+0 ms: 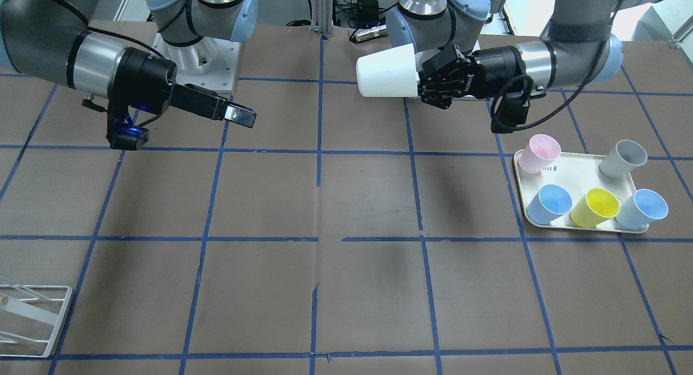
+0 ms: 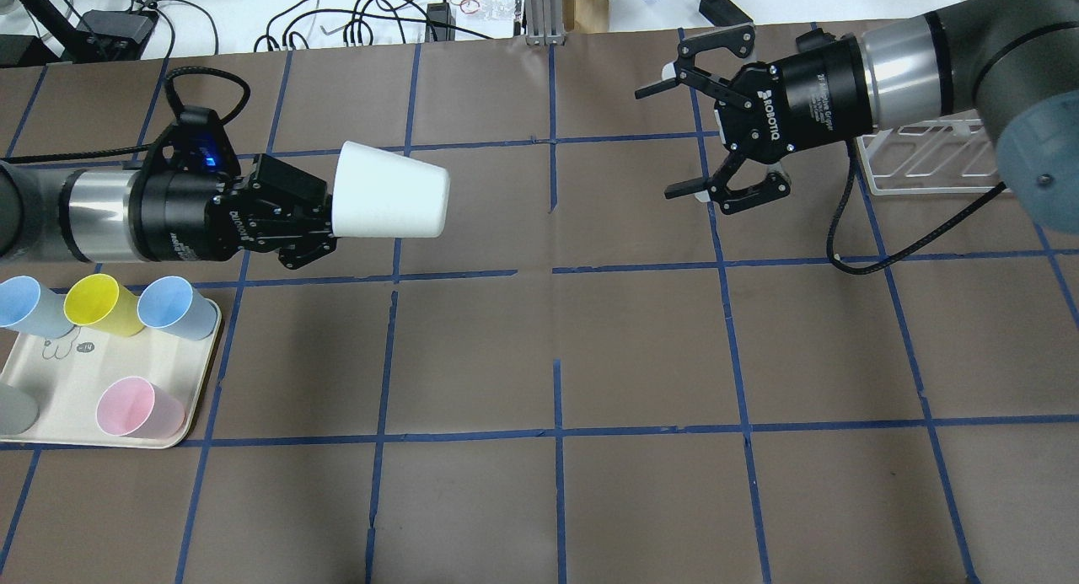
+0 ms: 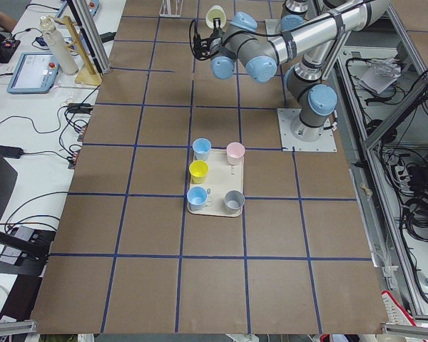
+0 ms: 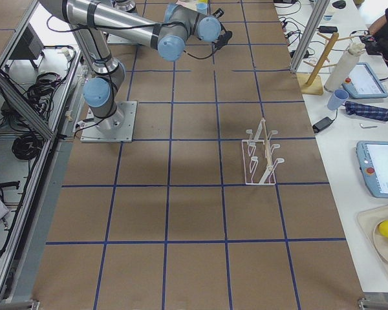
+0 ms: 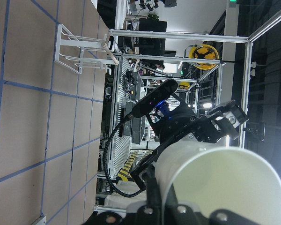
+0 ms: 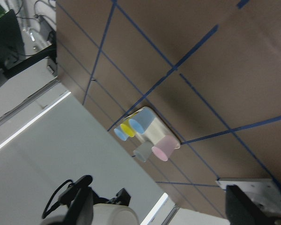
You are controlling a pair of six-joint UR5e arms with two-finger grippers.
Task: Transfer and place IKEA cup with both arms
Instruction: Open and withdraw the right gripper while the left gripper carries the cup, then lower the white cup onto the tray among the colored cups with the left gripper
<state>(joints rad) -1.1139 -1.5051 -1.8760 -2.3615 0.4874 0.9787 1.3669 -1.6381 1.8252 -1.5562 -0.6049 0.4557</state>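
IKEA cup (image 2: 389,200) is held on its side above the brown table (image 2: 641,348), pinched at the rim by the left gripper (image 2: 324,217). Its base is pointed toward the right gripper (image 2: 657,142), whose jaws are spread wide, well apart from it. A cream tray (image 2: 50,399) is seen below the left arm.

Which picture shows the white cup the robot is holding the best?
The overhead view: the IKEA cup shows whole, lying sideways in the left gripper. The front-facing view is nearly as good. The left wrist camera crops it, and the side views show it tiny.
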